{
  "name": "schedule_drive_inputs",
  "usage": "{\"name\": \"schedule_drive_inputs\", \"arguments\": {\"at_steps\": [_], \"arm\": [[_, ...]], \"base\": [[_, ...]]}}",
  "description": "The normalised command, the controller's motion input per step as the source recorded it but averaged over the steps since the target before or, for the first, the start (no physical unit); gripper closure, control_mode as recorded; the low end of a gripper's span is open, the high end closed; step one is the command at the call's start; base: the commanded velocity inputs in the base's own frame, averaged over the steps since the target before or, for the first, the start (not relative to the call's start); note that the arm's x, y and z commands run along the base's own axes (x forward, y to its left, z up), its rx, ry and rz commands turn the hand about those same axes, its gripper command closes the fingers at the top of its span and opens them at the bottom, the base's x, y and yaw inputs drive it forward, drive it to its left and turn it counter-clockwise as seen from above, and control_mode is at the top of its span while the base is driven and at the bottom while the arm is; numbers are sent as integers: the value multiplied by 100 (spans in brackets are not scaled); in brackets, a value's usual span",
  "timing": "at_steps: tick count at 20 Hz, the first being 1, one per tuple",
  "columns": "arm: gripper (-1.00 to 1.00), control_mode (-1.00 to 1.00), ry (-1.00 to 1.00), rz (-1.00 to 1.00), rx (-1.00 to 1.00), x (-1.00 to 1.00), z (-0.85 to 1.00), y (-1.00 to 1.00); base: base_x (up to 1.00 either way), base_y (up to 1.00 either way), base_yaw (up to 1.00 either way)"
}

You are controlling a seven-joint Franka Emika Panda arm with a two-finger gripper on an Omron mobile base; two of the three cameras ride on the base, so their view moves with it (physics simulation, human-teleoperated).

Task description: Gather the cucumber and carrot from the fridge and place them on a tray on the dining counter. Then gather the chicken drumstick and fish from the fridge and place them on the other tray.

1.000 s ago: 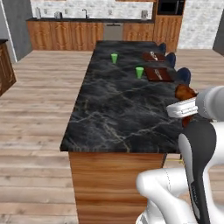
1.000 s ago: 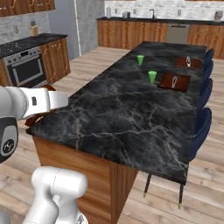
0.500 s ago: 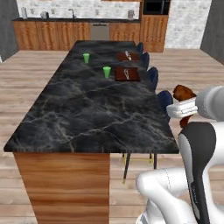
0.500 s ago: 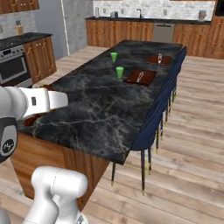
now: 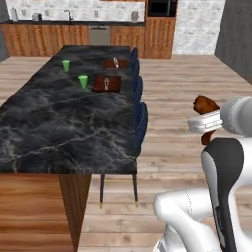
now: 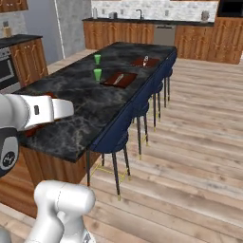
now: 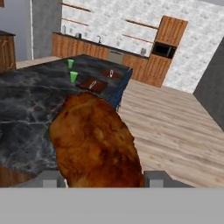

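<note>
Gripper clamped on the drumstick, carried in the air beside the counter.
Largest is the dark marble counter, stools along its side; two brown trays lie at its far end, well apart from the gripper, beside two green cups. Between the fingers the drumstick rises, brown and glossy.

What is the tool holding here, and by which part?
The tool holds the drumstick, a browned piece of chicken, with a finger on each side of its lower end. Which end of the drumstick that is cannot be told.
</note>
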Motion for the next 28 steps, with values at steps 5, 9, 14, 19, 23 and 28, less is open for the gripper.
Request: {"name": "schedule_drive_inputs", "arguments": {"at_steps": [5, 9, 14, 19, 23, 28], "arm": [[100, 100, 0, 0, 0, 0, 0, 0], [100, 100, 0, 0, 0, 0, 0, 0], [100, 100, 0, 0, 0, 0, 0, 0], [100, 100, 0, 0, 0, 0, 0, 0], [100, 100, 0, 0, 0, 0, 0, 0], [100, 100, 0, 0, 0, 0, 0, 0]], "base": [[48, -90, 7], [78, -78, 20], [84, -65, 27], [83, -59, 30], [70, -60, 32], [49, -60, 35]]}}
